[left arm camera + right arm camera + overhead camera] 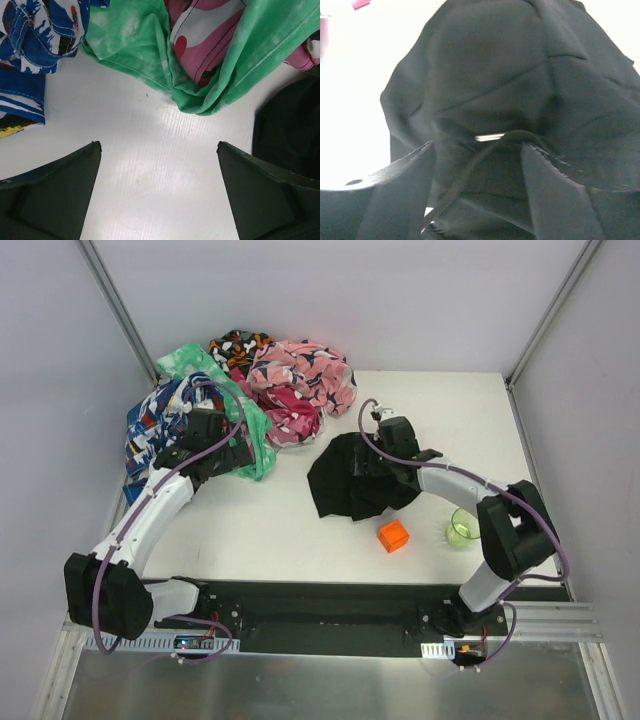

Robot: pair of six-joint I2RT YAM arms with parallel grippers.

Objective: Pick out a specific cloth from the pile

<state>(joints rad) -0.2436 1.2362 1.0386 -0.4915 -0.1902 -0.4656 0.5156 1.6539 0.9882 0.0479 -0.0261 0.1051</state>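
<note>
A black cloth (352, 480) lies crumpled on the white table, apart from the pile at the back left. My right gripper (378, 462) sits over its right part. In the right wrist view the black cloth (500, 65) fills the frame and a fold lies between my right gripper's (476, 147) spread jaws. The pile holds a pink patterned cloth (300, 375), a green cloth (252, 432), a blue patterned cloth (150, 430) and a black-orange cloth (238, 344). My left gripper (236, 450) is open and empty over bare table (157, 150), just short of the green cloth (215, 65).
An orange cube (394, 536) and a green cup (462, 528) stand in front of the black cloth at the right. The left wrist view also shows the pink cloth (200, 35), the blue cloth (35, 35) and the black cloth's edge (290, 125).
</note>
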